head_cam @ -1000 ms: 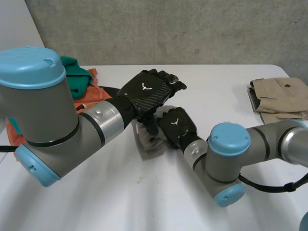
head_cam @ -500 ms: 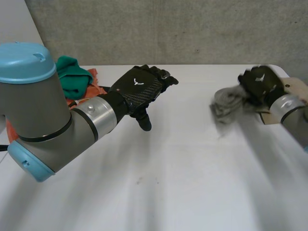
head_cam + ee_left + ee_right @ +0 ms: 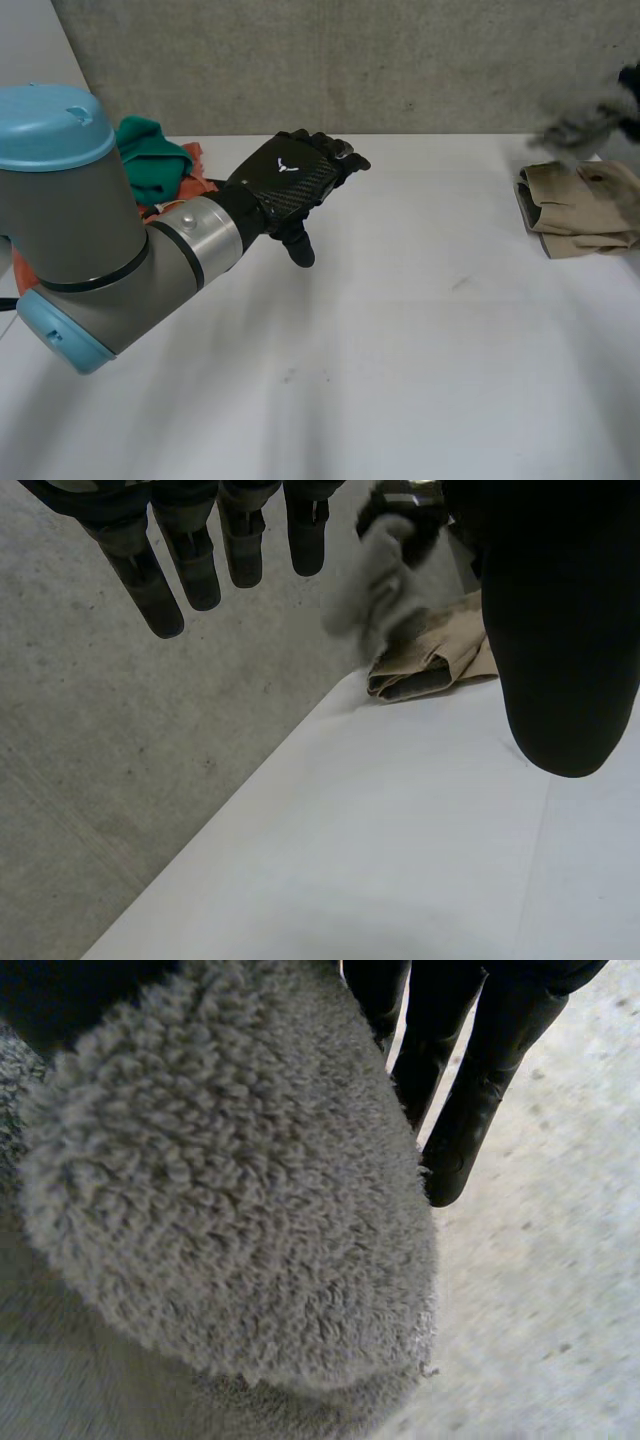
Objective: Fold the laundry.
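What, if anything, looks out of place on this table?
Nothing spilled or damaged. The grey cloth hangs bunched from the right hand above the folded beige garment, not lying flat; the left hand hovers open.

— How's the light?
— Bright and even. The worktop glows white all around the left robot hand, whose woven back carries a soft sheen.
— Any dark patches?
— Far from that hand, the folded khaki garment is dim inside its folds. The grey terry cloth is bright on its rounded face and duller at its edges.
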Motion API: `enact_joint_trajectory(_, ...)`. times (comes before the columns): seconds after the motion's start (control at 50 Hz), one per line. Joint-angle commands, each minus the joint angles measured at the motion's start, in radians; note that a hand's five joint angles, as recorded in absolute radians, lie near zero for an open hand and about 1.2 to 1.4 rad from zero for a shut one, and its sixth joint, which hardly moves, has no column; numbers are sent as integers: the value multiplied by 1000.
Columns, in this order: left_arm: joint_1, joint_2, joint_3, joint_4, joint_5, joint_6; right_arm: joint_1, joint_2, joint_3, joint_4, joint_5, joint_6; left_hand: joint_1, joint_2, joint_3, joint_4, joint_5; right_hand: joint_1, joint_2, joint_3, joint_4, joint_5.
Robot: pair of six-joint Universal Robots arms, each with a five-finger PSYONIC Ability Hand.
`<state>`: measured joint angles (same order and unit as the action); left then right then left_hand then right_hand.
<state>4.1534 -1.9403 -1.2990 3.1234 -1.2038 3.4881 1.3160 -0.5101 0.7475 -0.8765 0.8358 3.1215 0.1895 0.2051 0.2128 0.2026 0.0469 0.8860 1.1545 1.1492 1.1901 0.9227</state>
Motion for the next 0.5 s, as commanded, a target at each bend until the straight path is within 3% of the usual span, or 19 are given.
enact_joint_trajectory(0.02,-1,0,-6,1,-3,2,-55,177,-2,-134,-109,66,24,8,1,11,-8,510,242,247,206,299)
enact_joint_trajectory(0.2,-12,1,-22,0,-28,0,-146,130,133,-182,-208,45,24,8,1,11,-8,510,242,247,206,299)
enact_joint_trajectory(0.3,-24,17,-32,1,-30,-1,-170,81,209,-194,-219,14,21,6,-2,8,-11,468,199,204,164,256)
enact_joint_trajectory(0.34,-25,20,-36,0,-30,-1,-179,59,236,-187,-216,5,21,5,-2,8,-11,152,-116,-111,-152,-59)
enact_joint_trajectory(0.36,-29,23,-42,1,-28,-1,-190,26,272,-174,-212,-4,21,5,-2,8,-11,-292,-560,-555,-596,-503)
enact_joint_trajectory(0.4,-35,24,-46,1,-28,-1,-204,-20,321,-150,-207,-17,21,5,-2,8,-11,-711,-980,-975,-1016,-923)
enact_joint_trajectory(0.5,-39,32,-48,1,-26,0,-248,-186,463,-49,-192,-66,18,3,-5,5,-14,-711,-980,-975,-1016,-923)
